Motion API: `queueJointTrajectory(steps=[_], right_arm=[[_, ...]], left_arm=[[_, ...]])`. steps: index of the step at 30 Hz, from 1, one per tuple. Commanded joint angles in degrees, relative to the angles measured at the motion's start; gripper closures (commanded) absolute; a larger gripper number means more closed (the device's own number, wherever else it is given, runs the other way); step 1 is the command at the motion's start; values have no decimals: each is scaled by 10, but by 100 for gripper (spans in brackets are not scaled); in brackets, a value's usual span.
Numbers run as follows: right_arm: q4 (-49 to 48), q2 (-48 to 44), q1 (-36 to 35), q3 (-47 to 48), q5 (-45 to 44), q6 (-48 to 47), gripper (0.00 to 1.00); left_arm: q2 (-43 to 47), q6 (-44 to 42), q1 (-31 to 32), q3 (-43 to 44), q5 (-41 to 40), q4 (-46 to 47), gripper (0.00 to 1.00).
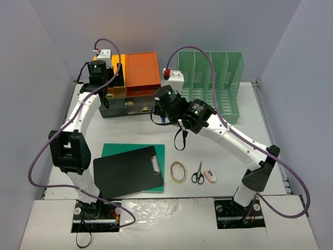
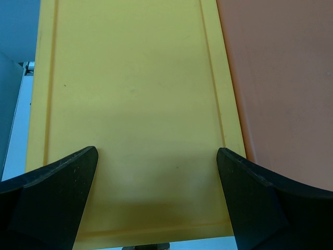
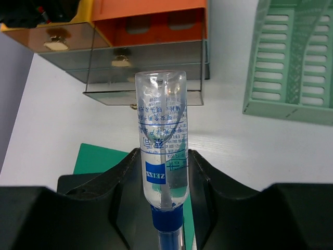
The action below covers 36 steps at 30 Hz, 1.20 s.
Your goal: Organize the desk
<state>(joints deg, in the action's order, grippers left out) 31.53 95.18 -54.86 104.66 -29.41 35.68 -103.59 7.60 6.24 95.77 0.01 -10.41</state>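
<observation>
The white desk holds loose items near its front. My right gripper is shut on a clear spray bottle with a blue ZEISS label and a blue cap. It holds the bottle above the desk, just in front of the drawer unit. The unit's top grey transparent drawer looks pulled out. My left gripper is open and empty, its fingers spread over the unit's yellow top, beside the orange top.
A green slotted file rack stands at the back right. Near the front lie a black clipboard on a green mat, a rubber band, scissors and a pink eraser.
</observation>
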Motion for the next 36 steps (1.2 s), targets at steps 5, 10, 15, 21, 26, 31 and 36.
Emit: queueJointTrajectory(steps=[5,10,15,21,26,31,36], right_arm=[[-43,48,40,91,146,-99,100],[-52,58,73,104,220,-97,100],[-72,76,96,130,298,-103,100],[-84,121,104,175,331,-101,100],[-84,165,116,202,365,-124,100],[-84,196,140,223,399,-144,100],[-87,214,152,236,386,-176,100]], left_arm=[[1,-22,-1,-22,0,-97,3],[3,-23,-1,-24,0,-95,3],[5,-21,-1,-27,0,-94,3],[6,-21,-1,-28,1,-93,3],[5,-20,-1,-30,13,-91,3],[4,-20,-1,-32,14,-90,3],[3,-20,-1,-31,14,-92,3]])
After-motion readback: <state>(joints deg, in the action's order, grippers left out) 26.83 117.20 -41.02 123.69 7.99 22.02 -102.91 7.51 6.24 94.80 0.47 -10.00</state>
